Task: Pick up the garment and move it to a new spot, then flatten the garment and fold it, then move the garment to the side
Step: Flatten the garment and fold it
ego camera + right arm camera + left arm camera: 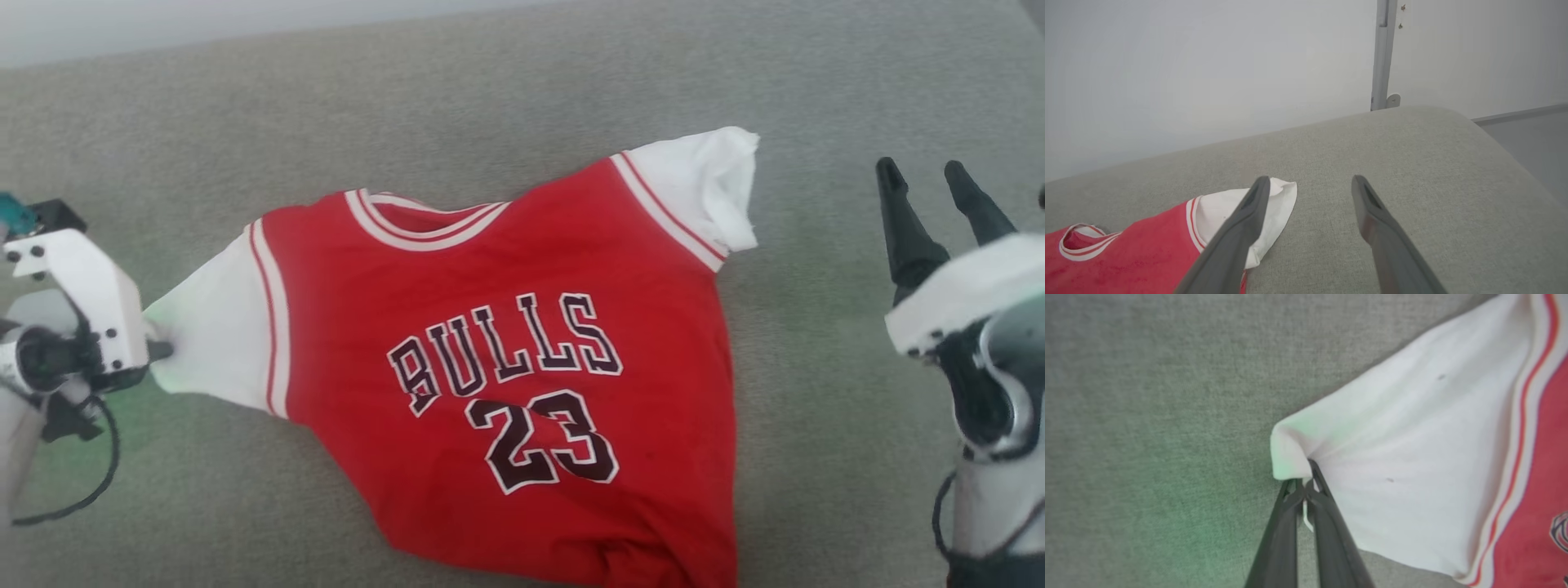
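The garment (522, 359), a red jersey with white sleeves and dark "BULLS 23" lettering, lies face up and rumpled on a grey cushion. My left gripper (159, 349) is shut on the edge of its white left sleeve (1392, 449), pinching the cloth at the fingertips of my left gripper (1308, 479). The sleeve is pulled taut toward that gripper. My right gripper (927, 175) hangs open to the right of the jersey, apart from it. In the right wrist view my right gripper (1310, 181) has nothing between its fingers, and the other white sleeve (1274, 204) lies just left of them.
The grey fabric cushion (816, 327) stretches around the jersey, with bare cloth to the left, right and far side. Its rounded far edge (1453, 114) meets a pale wall (1208, 73). A grey floor (1535, 134) drops off beyond the cushion's right end.
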`<state>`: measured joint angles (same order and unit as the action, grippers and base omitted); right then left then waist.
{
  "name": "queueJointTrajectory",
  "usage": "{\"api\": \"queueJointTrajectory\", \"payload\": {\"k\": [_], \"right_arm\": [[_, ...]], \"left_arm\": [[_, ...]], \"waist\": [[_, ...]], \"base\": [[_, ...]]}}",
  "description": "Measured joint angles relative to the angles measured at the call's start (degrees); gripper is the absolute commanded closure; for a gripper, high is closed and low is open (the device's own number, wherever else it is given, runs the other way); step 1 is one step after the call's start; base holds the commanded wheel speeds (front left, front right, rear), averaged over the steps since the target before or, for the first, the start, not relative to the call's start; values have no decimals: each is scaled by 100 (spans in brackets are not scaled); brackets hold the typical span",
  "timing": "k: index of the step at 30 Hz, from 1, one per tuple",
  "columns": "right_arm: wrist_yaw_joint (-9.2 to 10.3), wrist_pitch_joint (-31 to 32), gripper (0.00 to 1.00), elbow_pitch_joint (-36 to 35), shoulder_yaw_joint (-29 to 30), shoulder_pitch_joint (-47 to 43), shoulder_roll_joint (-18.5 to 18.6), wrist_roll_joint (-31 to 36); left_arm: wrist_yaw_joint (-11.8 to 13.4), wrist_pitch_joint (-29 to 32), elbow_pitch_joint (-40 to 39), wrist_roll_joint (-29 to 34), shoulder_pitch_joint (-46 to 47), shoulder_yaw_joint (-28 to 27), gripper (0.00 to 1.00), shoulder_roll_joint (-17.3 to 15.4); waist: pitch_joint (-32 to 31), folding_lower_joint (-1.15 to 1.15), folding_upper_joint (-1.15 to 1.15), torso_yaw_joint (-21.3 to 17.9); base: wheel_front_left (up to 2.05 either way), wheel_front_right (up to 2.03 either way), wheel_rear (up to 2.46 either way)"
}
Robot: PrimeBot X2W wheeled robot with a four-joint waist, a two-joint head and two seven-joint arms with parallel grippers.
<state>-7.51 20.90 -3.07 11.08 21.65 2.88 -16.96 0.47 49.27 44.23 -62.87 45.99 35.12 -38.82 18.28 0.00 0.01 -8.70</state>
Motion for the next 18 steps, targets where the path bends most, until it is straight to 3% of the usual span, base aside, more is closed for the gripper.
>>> {"api": "queueJointTrajectory", "payload": {"k": [9,18], "right_arm": [[0,1367,0,1485,175,1374,1,404],[0,2595,0,3038,615,2516,2,1225]], "left_arm": [[-415,-180,497,156,569,174,100,495],[-717,-387,882,181,1068,257,100,924]], "waist": [[225,0,0,462],[538,0,0,903]], "base": [[0,0,0],[0,0,0]]}}
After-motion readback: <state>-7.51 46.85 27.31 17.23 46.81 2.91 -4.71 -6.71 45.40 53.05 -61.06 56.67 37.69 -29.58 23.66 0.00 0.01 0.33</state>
